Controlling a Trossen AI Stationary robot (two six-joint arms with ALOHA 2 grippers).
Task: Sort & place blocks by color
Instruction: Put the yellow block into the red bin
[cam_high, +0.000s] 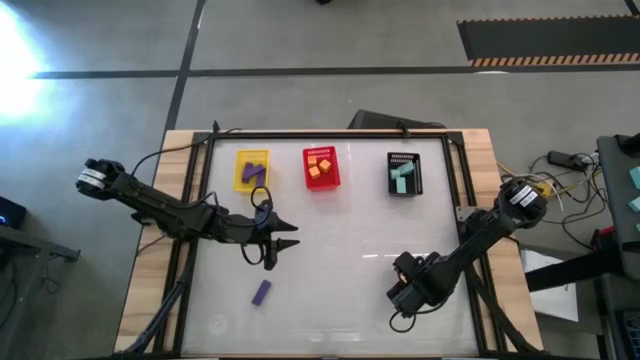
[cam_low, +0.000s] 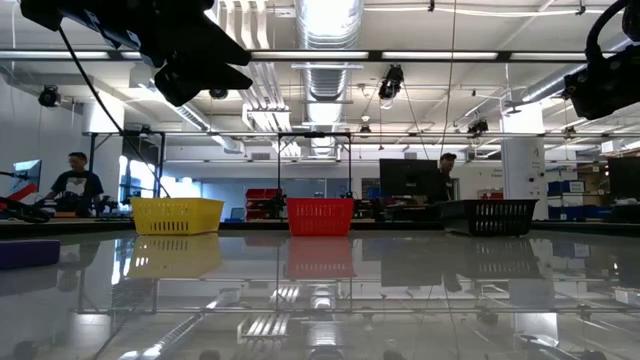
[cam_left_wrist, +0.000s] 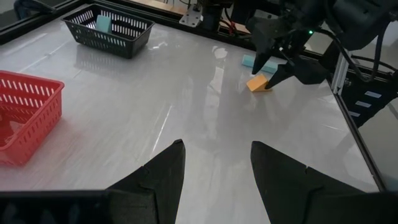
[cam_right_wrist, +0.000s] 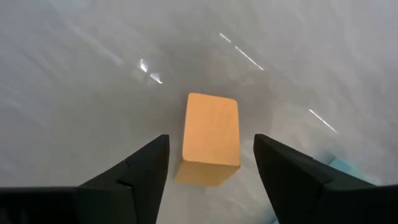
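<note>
Fingers (cam_right_wrist: 143, 168) of the right gripper (cam_right_wrist: 211, 171) spread apart, straddling an orange block (cam_right_wrist: 211, 138) on the tabletop (cam_high: 340, 230), near right; left gripper (cam_left_wrist: 214, 171) open, mid-left.

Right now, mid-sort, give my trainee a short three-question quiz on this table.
1. True or false: the right gripper has its jaws open around the orange block.
2. Which basket holds teal blocks: A yellow, B red, C black?
3. Fill in: the loose block lying near the left gripper is ____.

Key:
1. True.
2. C, the black basket.
3. Purple: the purple block on the table.
</note>
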